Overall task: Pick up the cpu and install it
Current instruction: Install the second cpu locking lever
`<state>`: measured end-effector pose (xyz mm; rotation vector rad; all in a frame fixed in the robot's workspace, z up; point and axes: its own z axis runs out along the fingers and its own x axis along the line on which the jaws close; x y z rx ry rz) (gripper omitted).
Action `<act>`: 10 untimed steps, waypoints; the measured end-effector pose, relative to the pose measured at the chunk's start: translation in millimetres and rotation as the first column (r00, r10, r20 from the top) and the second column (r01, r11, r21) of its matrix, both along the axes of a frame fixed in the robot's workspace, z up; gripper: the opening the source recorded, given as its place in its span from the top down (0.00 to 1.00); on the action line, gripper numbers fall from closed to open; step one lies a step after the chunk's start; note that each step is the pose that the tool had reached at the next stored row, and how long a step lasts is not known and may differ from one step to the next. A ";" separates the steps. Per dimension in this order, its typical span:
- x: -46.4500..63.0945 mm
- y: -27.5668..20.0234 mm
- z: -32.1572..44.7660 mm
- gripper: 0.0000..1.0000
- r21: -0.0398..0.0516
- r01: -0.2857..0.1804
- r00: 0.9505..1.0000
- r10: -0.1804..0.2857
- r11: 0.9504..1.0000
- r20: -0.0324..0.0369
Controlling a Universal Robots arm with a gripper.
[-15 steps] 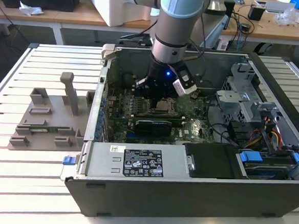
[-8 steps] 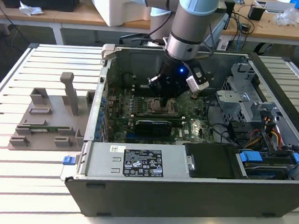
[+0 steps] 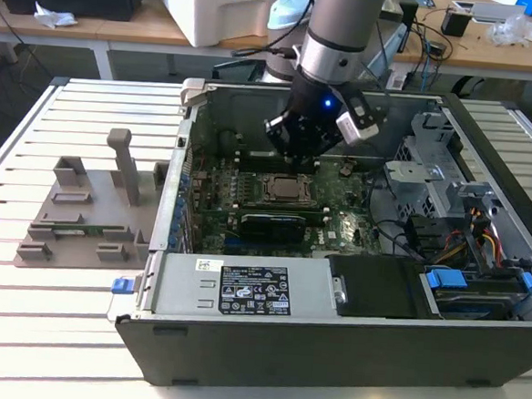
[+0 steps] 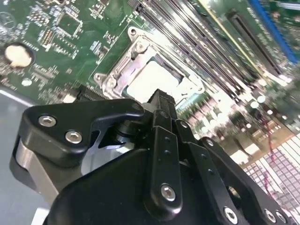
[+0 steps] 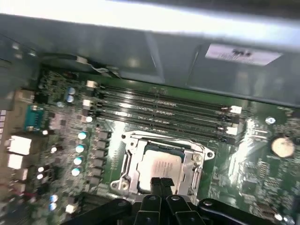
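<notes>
Gripper (image 3: 298,156) hangs inside the open computer case (image 3: 329,341), just above the motherboard (image 3: 337,225) socket (image 5: 161,164). Fingertips (image 5: 161,183) pressed together, holding nothing. The cpu (image 5: 161,165) sits flat in the socket, silvery top showing inside the metal frame, beside the memory slots (image 5: 164,112); in the second wrist view it lies at (image 4: 152,79), past the black fingers (image 4: 161,105).

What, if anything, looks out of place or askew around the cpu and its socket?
Nothing stands out. The cpu lies flat and square inside the socket frame on the motherboard, with the gripper poised right above it. No spills or damage show in the open computer case.
</notes>
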<state>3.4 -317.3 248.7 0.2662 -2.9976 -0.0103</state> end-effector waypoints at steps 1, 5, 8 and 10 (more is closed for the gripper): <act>0.0 0.0 8.4 0.89 0.000 0.000 1.000 0.000 1.000 0.000; 0.0 0.1 10.5 0.89 0.000 0.000 1.000 0.000 1.000 0.000; 0.0 0.0 10.7 0.89 0.000 0.000 1.000 0.000 1.000 0.000; 0.0 0.0 10.7 0.89 0.000 0.000 1.000 0.000 1.000 0.000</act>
